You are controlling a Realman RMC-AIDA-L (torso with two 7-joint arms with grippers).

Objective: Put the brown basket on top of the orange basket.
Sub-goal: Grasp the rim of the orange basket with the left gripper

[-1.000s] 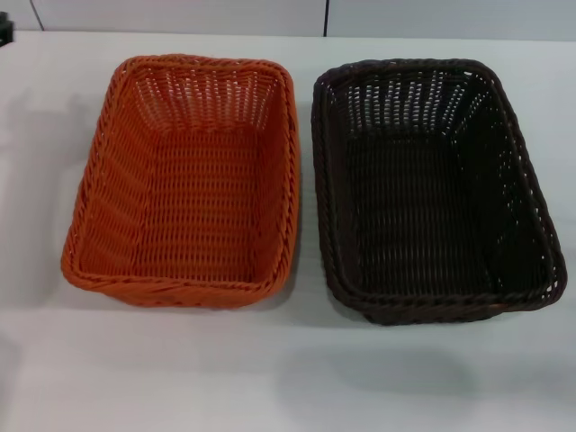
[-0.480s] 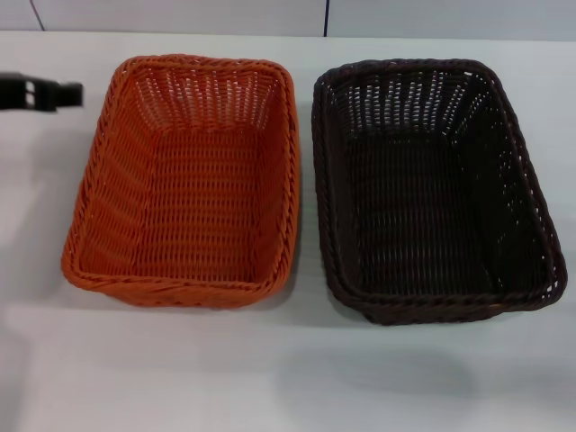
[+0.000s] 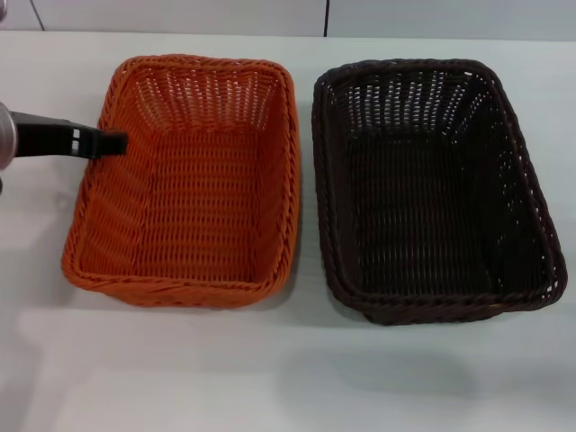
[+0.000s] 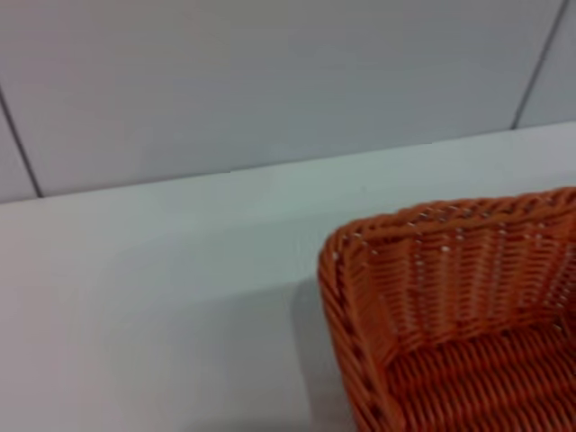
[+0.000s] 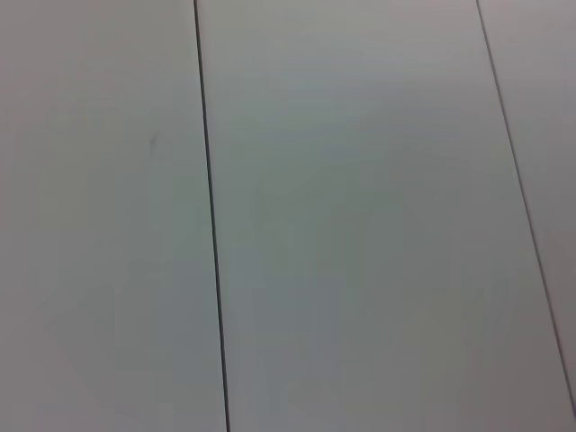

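The orange basket (image 3: 184, 180) sits on the white table, left of centre in the head view. The brown basket (image 3: 432, 184) sits right beside it, upright and empty, with a narrow gap between them. My left gripper (image 3: 106, 144) comes in from the left edge, its black tip over the orange basket's left rim. One corner of the orange basket (image 4: 450, 306) shows in the left wrist view. My right gripper is out of view; its wrist view shows only pale panels.
The white table (image 3: 288, 378) runs bare in front of both baskets. A pale panelled wall (image 4: 270, 81) stands behind the table's far edge.
My left gripper has come in from the left edge, moving right and toward me, from clear of the orange basket to over its left rim. The baskets have not moved.
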